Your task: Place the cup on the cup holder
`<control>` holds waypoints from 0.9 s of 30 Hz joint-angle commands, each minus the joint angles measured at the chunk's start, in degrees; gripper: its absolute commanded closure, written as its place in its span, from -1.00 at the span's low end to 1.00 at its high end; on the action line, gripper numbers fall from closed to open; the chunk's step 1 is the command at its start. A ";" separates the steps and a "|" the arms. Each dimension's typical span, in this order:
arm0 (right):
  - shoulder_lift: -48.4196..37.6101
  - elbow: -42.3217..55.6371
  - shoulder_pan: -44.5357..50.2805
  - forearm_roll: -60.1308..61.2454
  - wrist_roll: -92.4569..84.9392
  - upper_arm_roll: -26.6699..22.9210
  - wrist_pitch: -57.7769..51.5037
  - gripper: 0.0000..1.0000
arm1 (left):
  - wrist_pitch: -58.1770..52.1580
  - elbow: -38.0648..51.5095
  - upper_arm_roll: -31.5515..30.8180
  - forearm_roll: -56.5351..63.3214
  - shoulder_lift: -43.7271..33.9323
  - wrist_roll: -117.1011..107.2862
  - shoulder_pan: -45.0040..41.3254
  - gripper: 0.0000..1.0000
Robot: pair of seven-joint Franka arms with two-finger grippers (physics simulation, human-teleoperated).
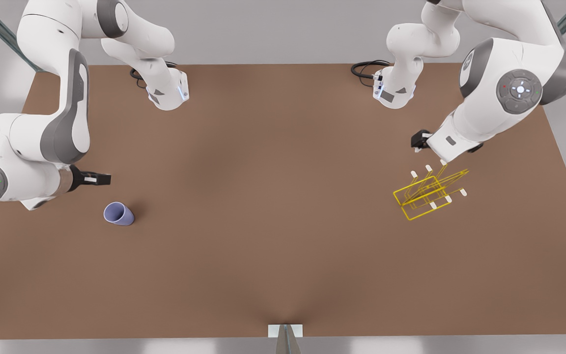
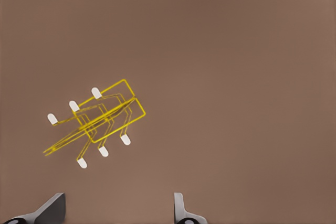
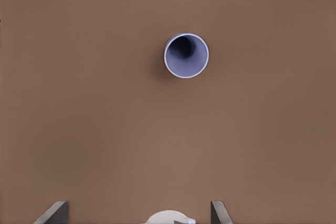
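The lavender-blue cup (image 1: pixel 118 214) stands on the brown table at the front view's left, and the right wrist view looks down into its open mouth (image 3: pixel 186 55). My right gripper (image 1: pixel 99 179) hovers a little behind the cup, apart from it, open (image 3: pixel 137 209) with nothing between its fingers. The yellow wire cup holder (image 1: pixel 430 194) with white-capped prongs rests on the table at the front view's right, and appears as the cup holder (image 2: pixel 100 121) in the left wrist view. My left gripper (image 1: pixel 418 141) hangs above and just behind it, open (image 2: pixel 118 211) and holding nothing.
Both arm bases (image 1: pixel 167 91) (image 1: pixel 393 91) stand at the table's far edge with black cables beside them. A small white bracket (image 1: pixel 285 330) sits at the near edge. Bare brown tabletop (image 1: pixel 273 196) stretches between the cup and the holder.
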 commanded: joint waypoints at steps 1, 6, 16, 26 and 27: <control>-0.07 0.05 0.10 -0.02 -0.85 -0.01 1.33 -1.00 | 2.89 0.02 -0.04 0.15 -0.06 0.39 -0.03 -1.00; 4.41 -0.21 -0.25 -0.11 -0.34 -0.10 2.65 -1.00 | 2.63 0.02 -0.04 0.15 -0.06 0.39 -0.03 -1.00; 6.17 -17.79 -7.72 -0.02 -20.88 -0.10 41.06 -1.00 | 1.92 -0.07 -0.04 0.07 -0.06 0.39 -0.03 -1.00; 7.14 -24.30 -8.95 0.24 -26.60 -0.10 53.45 -1.00 | 1.04 -0.07 -0.04 0.15 -0.06 0.39 -0.21 -1.00; 7.14 -25.62 -9.57 0.24 -26.87 -0.01 55.12 -1.00 | 1.04 -0.07 -0.04 0.15 -0.06 0.39 -0.21 -1.00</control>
